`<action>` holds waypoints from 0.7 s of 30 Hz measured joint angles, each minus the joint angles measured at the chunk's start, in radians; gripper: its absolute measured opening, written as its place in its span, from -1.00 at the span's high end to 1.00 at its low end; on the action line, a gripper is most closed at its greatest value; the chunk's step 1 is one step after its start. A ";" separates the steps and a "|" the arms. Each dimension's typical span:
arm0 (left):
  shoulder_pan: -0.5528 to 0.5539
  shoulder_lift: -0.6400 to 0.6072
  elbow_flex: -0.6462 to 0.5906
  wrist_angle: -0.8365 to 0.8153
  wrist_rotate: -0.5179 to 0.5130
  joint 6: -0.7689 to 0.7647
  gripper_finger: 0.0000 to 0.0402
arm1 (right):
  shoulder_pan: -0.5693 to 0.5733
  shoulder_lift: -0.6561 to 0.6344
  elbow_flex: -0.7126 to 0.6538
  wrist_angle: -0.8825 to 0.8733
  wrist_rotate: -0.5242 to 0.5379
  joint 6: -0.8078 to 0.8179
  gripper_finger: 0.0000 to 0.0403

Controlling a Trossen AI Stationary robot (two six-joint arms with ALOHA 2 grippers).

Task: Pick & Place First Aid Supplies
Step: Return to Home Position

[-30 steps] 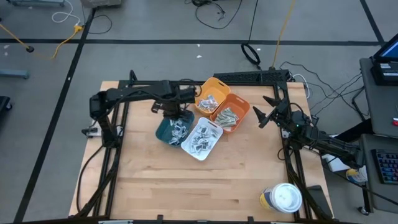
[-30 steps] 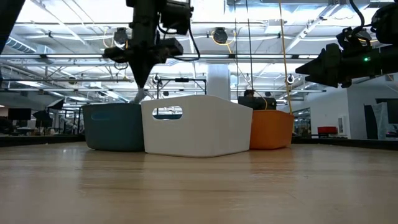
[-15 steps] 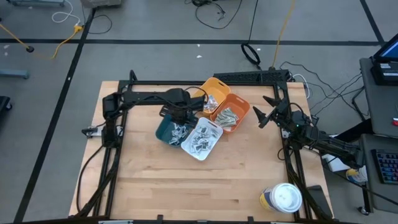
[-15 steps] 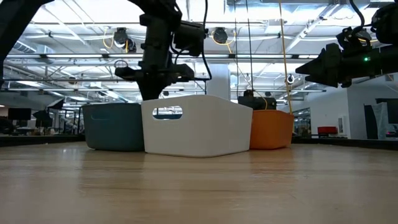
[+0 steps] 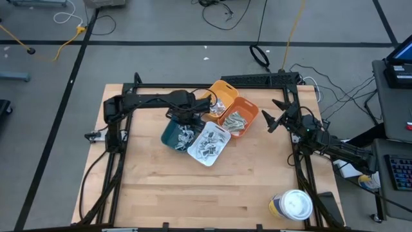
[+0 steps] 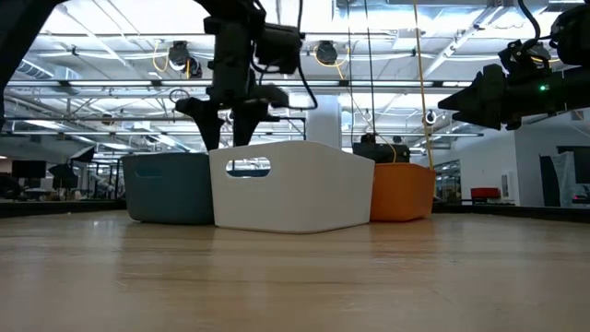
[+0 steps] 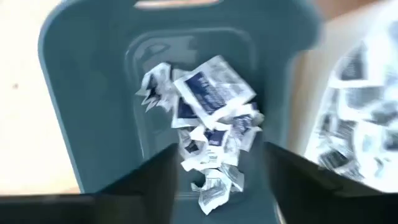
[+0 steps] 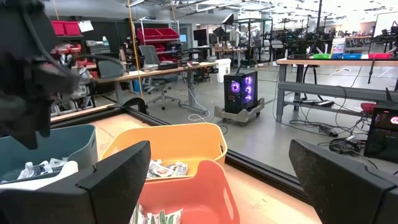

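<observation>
First aid supplies [image 5: 207,143] fill four bins clustered toward the rear middle of the surface [image 5: 193,193]: a teal bin [image 5: 167,136], a white bin [image 5: 226,136], an orange bin [image 5: 253,109] and a yellow bin [image 5: 225,85].

Orientation:
- The blue-marked packets [image 7: 211,102] in the teal bin form a loose heap with no common direction. The topmost lies face up, its long edge running diagonally across the bin floor.
- The grey-green strips [image 5: 235,120] in the orange bin lie, as far as the high view resolves, with their long axes roughly along the bin's length.

Grippers:
- The left gripper [image 6: 229,124] hangs directly above the teal bin and points straight down. Its fingers are spread, with nothing between them.
- The right gripper [image 5: 270,115] hangs above the right edge of the surface, well apart from the bins and facing them. Its fingers are spread wide and hold nothing.

View differences:
- The low view shows only the outer walls of the teal, white and orange bins. Their contents and the yellow bin are hidden.
- The high view alone shows all four fills at once, and the white-lidded tub [image 5: 293,205] at the front right corner.
- The left wrist view alone resolves the blue print on the packets.
- The right wrist view looks into the yellow bin, where white packets lie, with the room beyond.
</observation>
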 joint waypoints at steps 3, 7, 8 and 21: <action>-0.001 -0.059 -0.045 0.080 0.003 0.122 -0.44 | 0.000 0.000 0.000 0.000 0.000 0.000 -0.87; -0.019 -0.186 -0.186 0.304 0.012 0.329 -0.81 | 0.000 0.000 0.000 0.000 0.000 0.000 -0.87; -0.023 -0.227 -0.232 0.371 0.012 0.365 -0.88 | 0.000 0.000 0.000 0.000 0.000 0.000 -0.87; 0.022 -0.881 -0.932 1.211 -0.192 0.566 -0.75 | 0.000 0.000 0.000 0.000 0.000 0.000 -0.87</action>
